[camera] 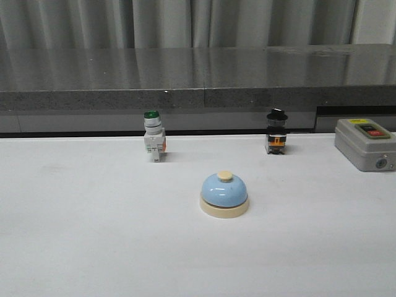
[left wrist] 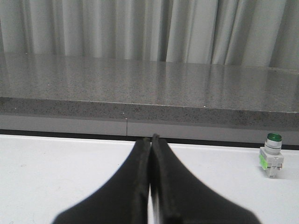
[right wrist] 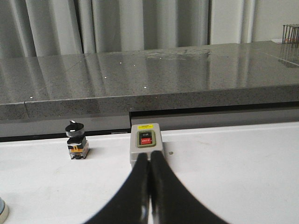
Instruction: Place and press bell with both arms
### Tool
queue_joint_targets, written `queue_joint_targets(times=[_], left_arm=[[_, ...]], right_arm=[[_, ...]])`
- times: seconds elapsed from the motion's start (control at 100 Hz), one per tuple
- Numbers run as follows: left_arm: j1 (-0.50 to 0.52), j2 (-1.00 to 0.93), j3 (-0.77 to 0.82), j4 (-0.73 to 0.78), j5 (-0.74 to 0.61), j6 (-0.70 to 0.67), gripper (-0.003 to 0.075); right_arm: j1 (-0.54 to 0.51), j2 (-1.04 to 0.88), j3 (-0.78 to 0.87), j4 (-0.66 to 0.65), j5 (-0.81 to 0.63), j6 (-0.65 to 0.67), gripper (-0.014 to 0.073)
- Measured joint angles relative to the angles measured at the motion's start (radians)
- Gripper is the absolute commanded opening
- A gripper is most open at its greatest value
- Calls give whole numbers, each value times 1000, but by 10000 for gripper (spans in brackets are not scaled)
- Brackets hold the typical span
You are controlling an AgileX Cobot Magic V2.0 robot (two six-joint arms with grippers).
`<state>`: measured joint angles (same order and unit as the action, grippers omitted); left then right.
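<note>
The light-blue bell (camera: 224, 193) with a cream base and knob stands upright on the white table, near the middle of the front view. Only a sliver of its edge (right wrist: 2, 210) shows in the right wrist view. Neither arm shows in the front view. My left gripper (left wrist: 150, 139) is shut and empty above the table, pointing at the back ledge. My right gripper (right wrist: 148, 155) is shut and empty, its tips in front of the grey switch box. Both grippers are away from the bell.
A green-capped white push-button (camera: 153, 136) stands back left, also in the left wrist view (left wrist: 271, 154). A black-knobbed switch (camera: 276, 132) stands back right, also in the right wrist view (right wrist: 76, 140). A grey box with a red button (camera: 365, 143) sits at far right (right wrist: 145, 142). A grey ledge (camera: 198, 74) bounds the back.
</note>
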<state>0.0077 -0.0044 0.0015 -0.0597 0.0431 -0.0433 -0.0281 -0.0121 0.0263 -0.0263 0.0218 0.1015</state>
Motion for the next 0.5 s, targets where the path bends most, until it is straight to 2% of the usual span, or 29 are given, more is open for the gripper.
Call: queue_joint_targets(times=[0.28, 0.5], left_arm=[[0, 0, 0, 0, 0, 0, -20], [0, 0, 0, 0, 0, 0, -20]], right_arm=[[0, 0, -2, 0, 10, 0, -61], [0, 15, -138, 0, 190, 0, -61]])
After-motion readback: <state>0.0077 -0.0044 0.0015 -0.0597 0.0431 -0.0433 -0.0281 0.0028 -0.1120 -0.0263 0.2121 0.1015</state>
